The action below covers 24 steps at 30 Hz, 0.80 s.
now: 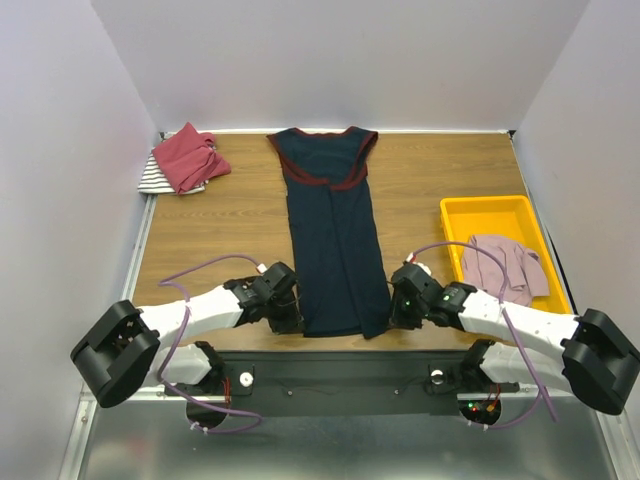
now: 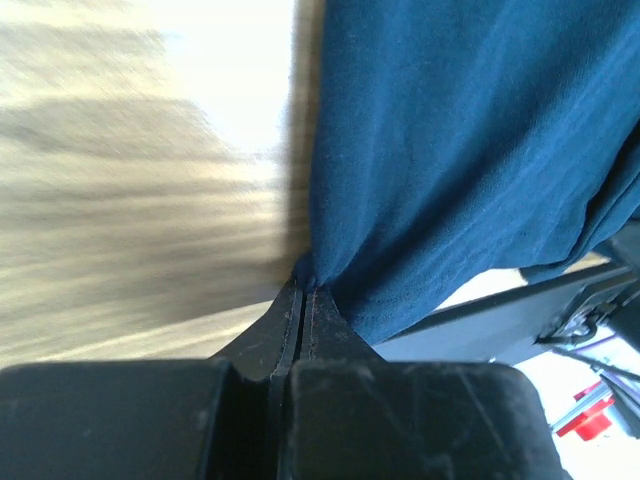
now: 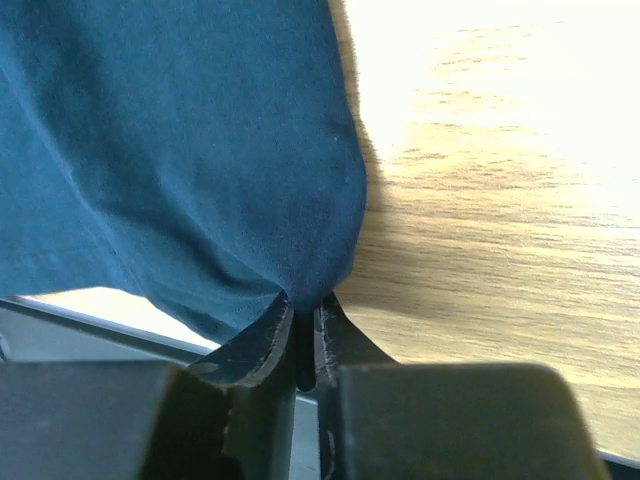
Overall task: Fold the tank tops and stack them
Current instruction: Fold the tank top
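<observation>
The navy tank top (image 1: 333, 235) with maroon trim lies flat and lengthwise in the middle of the table, neck at the far end. My left gripper (image 1: 287, 312) is shut on its near left hem corner (image 2: 340, 270). My right gripper (image 1: 398, 308) is shut on its near right hem corner (image 3: 300, 270). A red tank top (image 1: 188, 157) lies crumpled on a black-white striped one (image 1: 153, 178) at the far left. A pale pink one (image 1: 503, 265) lies in the yellow tray (image 1: 476, 213).
The yellow tray stands at the right side of the table. White walls close in the table at the back and both sides. The metal frame edge (image 1: 330, 365) runs along the near side between the arm bases.
</observation>
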Motion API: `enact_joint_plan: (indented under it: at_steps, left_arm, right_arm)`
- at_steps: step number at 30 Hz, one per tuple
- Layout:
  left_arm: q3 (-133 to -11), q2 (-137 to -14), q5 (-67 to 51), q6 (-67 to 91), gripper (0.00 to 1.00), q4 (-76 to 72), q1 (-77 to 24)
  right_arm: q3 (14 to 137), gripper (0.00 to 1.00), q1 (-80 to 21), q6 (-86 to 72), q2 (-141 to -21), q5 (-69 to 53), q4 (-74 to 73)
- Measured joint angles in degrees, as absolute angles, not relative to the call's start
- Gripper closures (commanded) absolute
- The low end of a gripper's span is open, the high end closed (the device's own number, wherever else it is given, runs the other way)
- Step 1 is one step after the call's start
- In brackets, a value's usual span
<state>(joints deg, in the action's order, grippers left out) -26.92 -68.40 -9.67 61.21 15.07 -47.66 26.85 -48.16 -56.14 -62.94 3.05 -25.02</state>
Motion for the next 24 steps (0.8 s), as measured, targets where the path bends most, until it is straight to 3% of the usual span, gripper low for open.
enact_joint_plan:
  at_steps: [14, 24]
  left_arm:
    - [-27.4, -62.9, -9.2, 66.1, 1.00, 23.9, -56.9]
    - [-38.0, -64.1, -7.2, 59.5, 1.00, 26.1, -43.4]
  right_arm:
    - [36.8, 0.89, -63.9, -60.4, -62.3, 11.2, -38.4]
    - [51.4, 0.90, -61.3, -56.1, -75.1, 21.3, -39.6]
